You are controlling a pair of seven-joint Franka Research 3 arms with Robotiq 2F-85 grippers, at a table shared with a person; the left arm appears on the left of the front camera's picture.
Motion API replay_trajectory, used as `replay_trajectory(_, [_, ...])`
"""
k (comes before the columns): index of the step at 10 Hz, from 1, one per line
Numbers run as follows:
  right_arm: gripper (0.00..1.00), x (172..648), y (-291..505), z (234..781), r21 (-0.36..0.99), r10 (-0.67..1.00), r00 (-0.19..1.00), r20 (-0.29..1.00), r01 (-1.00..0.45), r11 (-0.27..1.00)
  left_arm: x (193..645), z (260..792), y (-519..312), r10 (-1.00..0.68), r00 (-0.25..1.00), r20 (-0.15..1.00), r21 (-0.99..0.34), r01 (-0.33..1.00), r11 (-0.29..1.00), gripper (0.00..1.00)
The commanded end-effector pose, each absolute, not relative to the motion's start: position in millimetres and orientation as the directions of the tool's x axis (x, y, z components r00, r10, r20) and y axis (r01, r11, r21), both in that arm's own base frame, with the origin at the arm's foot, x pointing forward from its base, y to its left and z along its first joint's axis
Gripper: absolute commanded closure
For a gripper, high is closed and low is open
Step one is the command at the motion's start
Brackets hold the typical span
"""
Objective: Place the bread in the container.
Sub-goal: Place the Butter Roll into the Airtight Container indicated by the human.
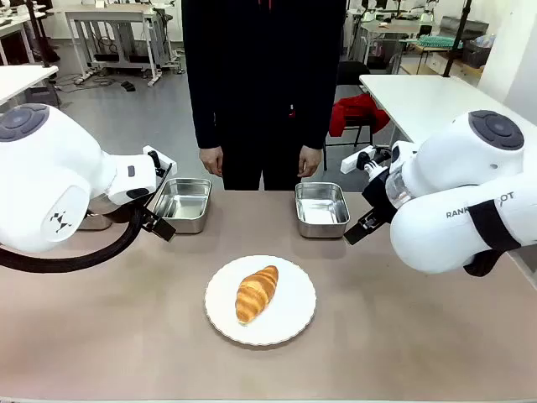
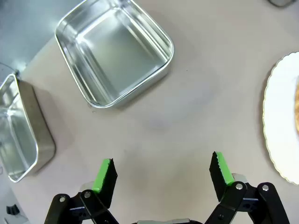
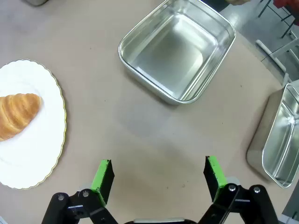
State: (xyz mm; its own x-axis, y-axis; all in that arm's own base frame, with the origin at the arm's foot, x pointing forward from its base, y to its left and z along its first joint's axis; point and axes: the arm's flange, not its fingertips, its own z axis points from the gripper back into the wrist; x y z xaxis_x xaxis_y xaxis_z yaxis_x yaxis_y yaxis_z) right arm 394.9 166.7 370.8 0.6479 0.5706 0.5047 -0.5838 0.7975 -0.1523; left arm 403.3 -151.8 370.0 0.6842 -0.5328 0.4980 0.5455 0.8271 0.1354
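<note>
Lying on the round white plate [image 1: 289, 323] at the near middle of the bench [image 1: 419, 336], the bread [image 1: 257, 293] sits free of both arms and outside every pan. Two shiny steel pans stand farther back, toward the person's side: the left container [image 1: 180, 204] and the right container [image 1: 321, 208], both upright, well apart from each other and from the plate. A third pan [image 2: 18, 135] stands just left of the left container, partly hidden behind the left arm in the front view. A fourth pan [image 3: 280, 140] stands farther right than the right container. The left jaws stand wide apart and grip nothing, their green pads [image 2: 103, 175] hanging over bare bench near the left container. The right jaws are likewise spread and hold nothing, their pads [image 3: 212, 170] over bare bench between the plate and the right container. The person [image 1: 264, 84] stands at the far edge, a hand [image 1: 211, 159] hanging at each side.
</note>
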Motion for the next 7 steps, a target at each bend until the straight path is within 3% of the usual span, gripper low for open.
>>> replay_trajectory(1, [0.0,394.9,166.7,370.8,-0.152,0.571,0.648,0.505,-0.584,0.797,403.3,370.1,-151.9,-0.533,0.684,0.498,0.135,0.546,0.827,0.0])
replay_trajectory(7, [0.0,394.9,166.7,370.8,-0.152,0.571,0.648,0.505,-0.584,0.797,403.3,370.1,-151.9,-0.533,0.684,0.498,0.135,0.546,0.827,0.0])
